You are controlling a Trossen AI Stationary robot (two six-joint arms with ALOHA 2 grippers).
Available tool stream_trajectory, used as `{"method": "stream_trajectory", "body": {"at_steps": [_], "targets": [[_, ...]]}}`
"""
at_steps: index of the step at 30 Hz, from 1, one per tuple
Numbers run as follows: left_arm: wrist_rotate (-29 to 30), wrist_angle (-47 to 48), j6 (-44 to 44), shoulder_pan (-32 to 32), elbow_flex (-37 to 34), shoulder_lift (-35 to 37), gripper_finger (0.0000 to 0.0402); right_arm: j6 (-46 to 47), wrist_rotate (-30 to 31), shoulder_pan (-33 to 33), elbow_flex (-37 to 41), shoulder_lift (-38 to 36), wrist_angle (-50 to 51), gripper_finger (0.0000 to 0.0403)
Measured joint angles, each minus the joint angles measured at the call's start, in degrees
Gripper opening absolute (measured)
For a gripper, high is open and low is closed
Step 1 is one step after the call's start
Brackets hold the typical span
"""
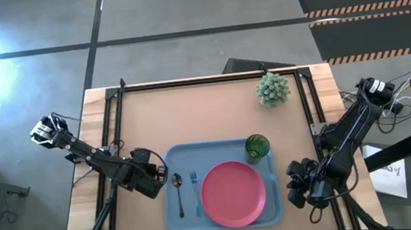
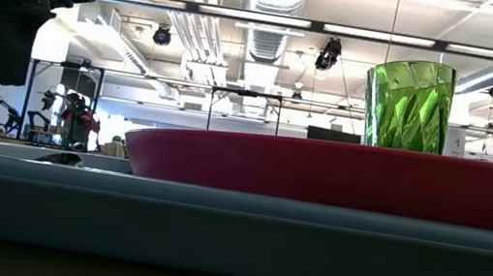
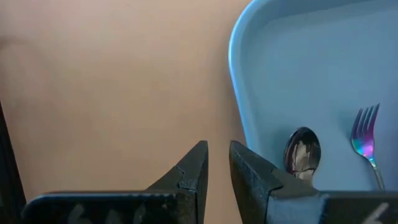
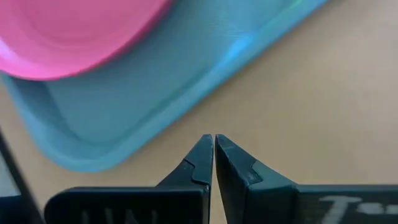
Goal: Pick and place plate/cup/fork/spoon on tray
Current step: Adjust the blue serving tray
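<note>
Tray (image 1: 224, 219) sits at the table's (image 1: 190, 116) near edge. On it: plate (image 1: 233, 194), cup (image 1: 257, 146) at the plate's far right, fork (image 1: 194, 185) and spoon (image 1: 177, 190) side by side left of the plate. Left hand (image 3: 217, 163) just off the tray's left rim, fingers slightly parted, empty. Right hand (image 4: 214, 155) beside the tray's right edge, closed, empty.

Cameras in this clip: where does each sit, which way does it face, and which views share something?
High view: overhead, straight down on the large light-blue plastic tray; both arms show.
Low view: table height, level across the tray rim into the room; a dark arm part shows at upper left.
Left wrist view: over the left claw, slightly open, beside the tray's corner.
Right wrist view: over the shut right claw, near the tray's edge.
Shared: high and left wrist views both show the small silver metal spoon and slim rainbow-coloured metal fork.
</note>
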State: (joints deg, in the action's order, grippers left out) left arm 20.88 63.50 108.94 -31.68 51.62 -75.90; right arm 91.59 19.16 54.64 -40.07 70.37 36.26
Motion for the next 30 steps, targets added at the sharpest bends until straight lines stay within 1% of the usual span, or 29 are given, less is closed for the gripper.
{"method": "stream_trajectory", "body": {"at_steps": [4,9,12,15,18,24,30], "targets": [[0.0,-0.2,0.1,0.0,0.0,0.0,0.0047,0.0,0.1,0.0,3.7,0.0,-2.6,0.0008],[-0.1,-0.2,0.1,0.0,0.0,0.0,0.0047,3.3,0.7,0.0,8.1,0.0,-5.3,0.0008],[-0.1,-0.1,-0.1,0.0,0.0,0.7,0.0047,4.9,3.5,0.0,10.6,0.0,-9.2,0.0008],[-0.1,-0.1,-0.3,0.0,-0.2,1.9,0.0047,5.4,8.0,0.0,12.4,0.0,-13.0,0.0008],[-0.1,0.0,-0.3,0.0,-0.4,3.1,0.0047,5.5,11.0,-0.1,12.8,0.0,-14.0,0.0008],[-0.1,0.0,-1.9,0.0,-0.5,4.4,0.0047,5.4,12.9,-0.2,12.6,0.0,-14.3,0.0008],[-1.2,0.0,-2.9,0.0,-0.7,4.6,0.0047,5.4,16.9,-0.2,12.6,0.0,-14.3,0.0008]]}}
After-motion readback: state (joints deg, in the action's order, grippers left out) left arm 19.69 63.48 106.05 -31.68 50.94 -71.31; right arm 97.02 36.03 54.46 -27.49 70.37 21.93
